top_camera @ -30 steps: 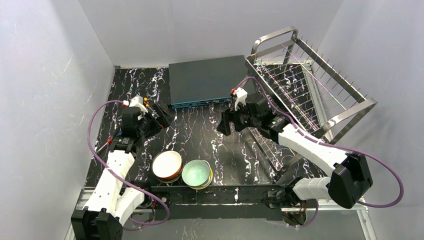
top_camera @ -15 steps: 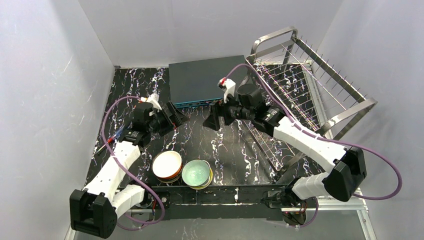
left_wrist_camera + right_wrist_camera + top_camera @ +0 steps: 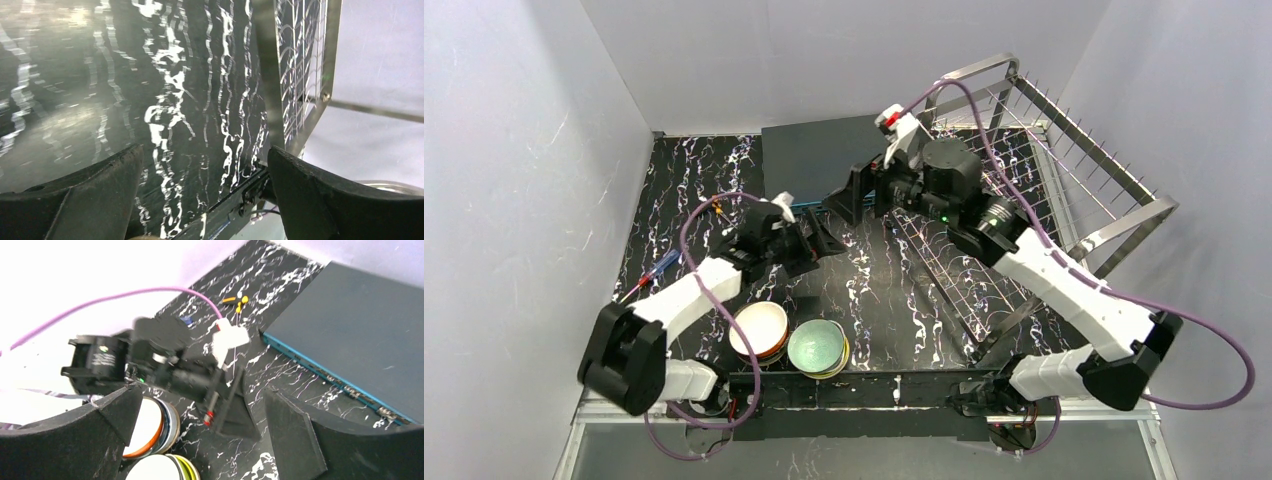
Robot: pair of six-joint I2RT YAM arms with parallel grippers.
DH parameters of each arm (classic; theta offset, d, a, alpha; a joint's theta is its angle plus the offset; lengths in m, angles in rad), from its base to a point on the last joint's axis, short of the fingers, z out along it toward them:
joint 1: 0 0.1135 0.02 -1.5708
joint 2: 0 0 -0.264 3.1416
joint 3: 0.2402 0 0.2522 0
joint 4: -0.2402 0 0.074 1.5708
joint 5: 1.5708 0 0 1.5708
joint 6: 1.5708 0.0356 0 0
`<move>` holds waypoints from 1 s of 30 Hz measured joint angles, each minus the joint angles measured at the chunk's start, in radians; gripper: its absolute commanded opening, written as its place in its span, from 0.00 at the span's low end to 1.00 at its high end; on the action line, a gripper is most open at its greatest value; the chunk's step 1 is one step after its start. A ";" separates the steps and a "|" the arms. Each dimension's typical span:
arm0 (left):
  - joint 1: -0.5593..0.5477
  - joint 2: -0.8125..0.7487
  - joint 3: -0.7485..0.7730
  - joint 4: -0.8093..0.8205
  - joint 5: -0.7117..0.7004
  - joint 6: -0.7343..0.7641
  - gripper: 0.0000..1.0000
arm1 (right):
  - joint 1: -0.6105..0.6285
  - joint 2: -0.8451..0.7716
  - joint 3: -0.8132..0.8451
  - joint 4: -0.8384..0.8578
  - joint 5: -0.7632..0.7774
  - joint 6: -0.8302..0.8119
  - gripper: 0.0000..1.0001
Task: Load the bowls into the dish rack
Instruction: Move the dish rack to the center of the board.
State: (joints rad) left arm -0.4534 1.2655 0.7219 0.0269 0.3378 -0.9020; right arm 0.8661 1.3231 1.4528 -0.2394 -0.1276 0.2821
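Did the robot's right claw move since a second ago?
Yes. The right claw moved up the top view. It was below the dark-teal box, and now it overlaps the box's front edge.

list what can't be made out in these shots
- Bowl count: the top view shows only the top bowl and rim slivers of the white-topped stack and the green-topped stack.
- Right wrist view: a dark finger and the bottom edge cut off both stacks.
- Dish rack: the right arm hides its near side in the top view; the left wrist view is blurred.
- Small tools at the table's left edge: partly hidden by the left arm in the right wrist view.
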 measured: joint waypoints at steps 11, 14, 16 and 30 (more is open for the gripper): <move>-0.269 0.416 0.341 0.128 0.008 -0.038 0.82 | -0.001 -0.153 0.004 0.004 0.128 0.004 0.99; -0.324 0.520 0.403 0.153 0.010 -0.061 0.80 | -0.001 -0.166 0.004 0.003 0.151 0.005 0.99; -0.355 0.583 0.440 0.157 0.009 -0.079 0.79 | -0.001 -0.173 0.002 0.003 0.166 0.005 0.99; -0.445 0.796 0.568 0.248 0.007 -0.183 0.51 | -0.001 -0.223 -0.044 -0.003 0.259 0.021 0.99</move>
State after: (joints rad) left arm -0.8986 2.0613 1.2896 0.2749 0.3447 -1.0847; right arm 0.8650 1.1000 1.4090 -0.2420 0.1314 0.3035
